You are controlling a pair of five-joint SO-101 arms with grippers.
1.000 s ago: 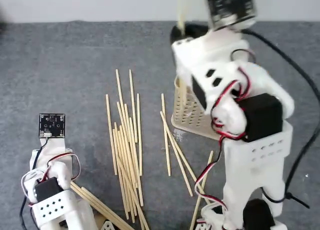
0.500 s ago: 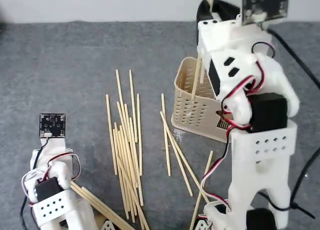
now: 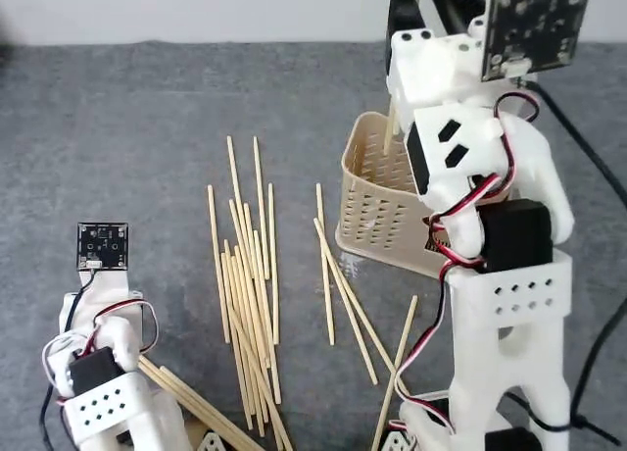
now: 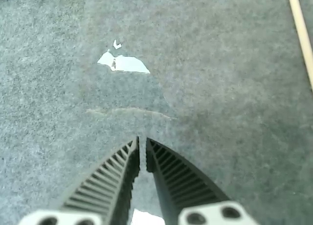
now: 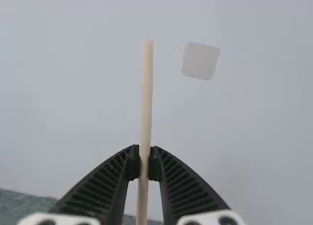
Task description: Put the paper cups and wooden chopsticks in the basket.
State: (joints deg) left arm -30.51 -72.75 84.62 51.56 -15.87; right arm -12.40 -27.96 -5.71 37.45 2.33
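- The left pincer (image 4: 142,154) is hovering low over the grey mat (image 4: 220,88), with its jaws drawn to a thin slit and gripping nothing. A white fleck (image 4: 124,63) is lying ahead of its tips, and one loose stick (image 4: 302,36) is running past well off to one side.
- The loose wooden chopsticks (image 3: 250,275) are lying scattered on the mat between the two arms, well apart from the right pincer and far below it.
- The basket (image 3: 377,216) is standing right beneath the right pincer, with its open top facing up.
- The right pincer (image 5: 143,167) is clamping a single chopstick (image 5: 146,98) between its jaws. The stick is standing upright and reaching on past the tips. In the high view its lower end is hanging at the basket's rim, seemingly just inside, though the arm is hiding part of it.
- As I am reading it, the step in hand is dropping this one stick into the basket — the carrying looks done, the release not yet.
- The next move is calling for the jaws to be opening while the lower end is sitting inside the rim — perhaps after a little lowering, so the stick is not tipping out. After that, the pile on the mat is waiting for another pick.
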